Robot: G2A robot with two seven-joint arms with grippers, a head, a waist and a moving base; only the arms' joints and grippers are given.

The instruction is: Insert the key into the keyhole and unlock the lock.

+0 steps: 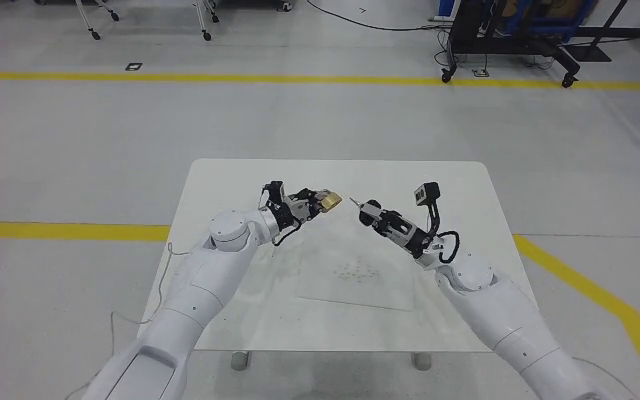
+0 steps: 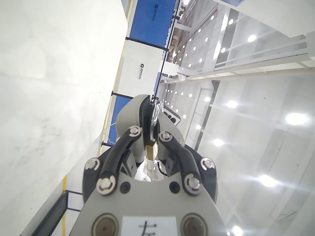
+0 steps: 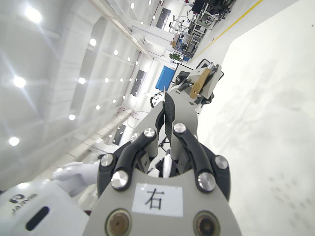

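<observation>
1. Grips the lock (image 1: 331,201) in the closed left claw (image 1: 320,203), above the table (image 1: 440,190).
2. Pinches the key (image 1: 354,202) in the closed right claw (image 1: 365,211), tip near the lock, not touching.

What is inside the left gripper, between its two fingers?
A brass lock, clamped in the left gripper; one end sticks out past the tips. The fingers cover part of its body.

A factory hall (yellow floor lines (image 1: 300,77), blue partitions (image 2: 153,20), equipment racks (image 3: 196,29)).
</observation>
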